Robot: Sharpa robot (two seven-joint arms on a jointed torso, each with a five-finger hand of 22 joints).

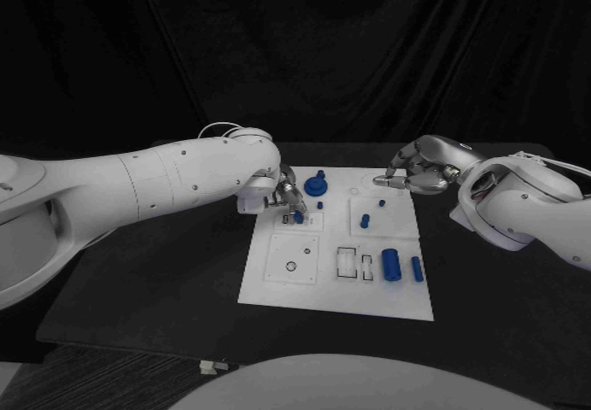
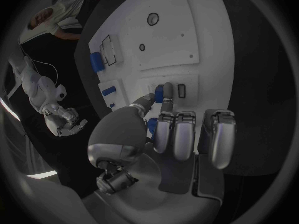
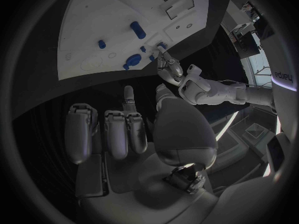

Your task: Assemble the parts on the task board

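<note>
The white task board (image 1: 277, 286) lies mid-table. My left hand (image 1: 277, 192) is over its far left part. In the left wrist view, thumb and forefinger pinch a small blue part (image 2: 159, 93) right beside a narrow rectangular slot (image 2: 182, 90). The head view shows that part (image 1: 298, 218) just under the fingertips. My right hand (image 1: 423, 169) hovers off the board's far right corner with its fingers curled in and nothing in them. In the right wrist view this hand (image 3: 124, 129) is above black table, short of the board (image 3: 99, 20).
A blue knob (image 1: 318, 183) stands near the left hand. A blue peg (image 1: 365, 221) stands mid-board. A large blue cylinder (image 1: 390, 265) and a slimmer one (image 1: 418, 268) lie at the near right, beside rectangular slots (image 1: 348, 260). A round hole (image 1: 290, 266) is at near left.
</note>
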